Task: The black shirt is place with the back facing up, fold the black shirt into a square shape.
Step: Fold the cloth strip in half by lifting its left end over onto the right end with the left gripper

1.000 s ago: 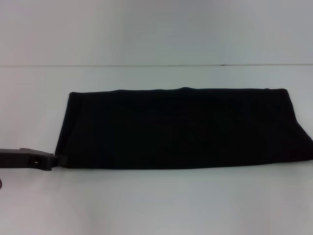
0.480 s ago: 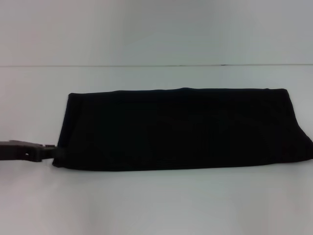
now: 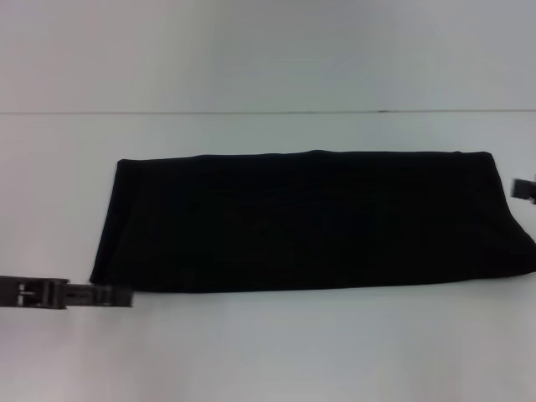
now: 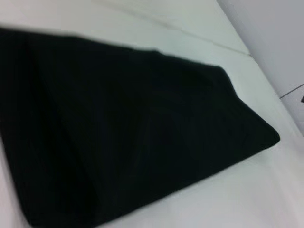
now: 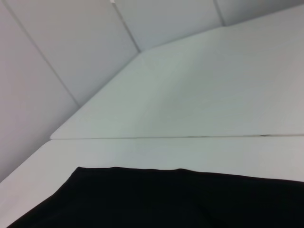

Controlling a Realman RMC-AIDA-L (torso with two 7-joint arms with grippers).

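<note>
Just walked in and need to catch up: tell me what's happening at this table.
A two-armed robot is folding a black shirt on a white table. The shirt already lies folded into a long flat band running left to right, not yet a square. The left gripper is low over the table at the shirt's near left corner, just outside the cloth. The right gripper only peeks in at the edge of the head view, beside the shirt's far right corner. Neither visibly holds the cloth.

White table (image 3: 268,352), black shirt (image 3: 310,222) flat
</note>
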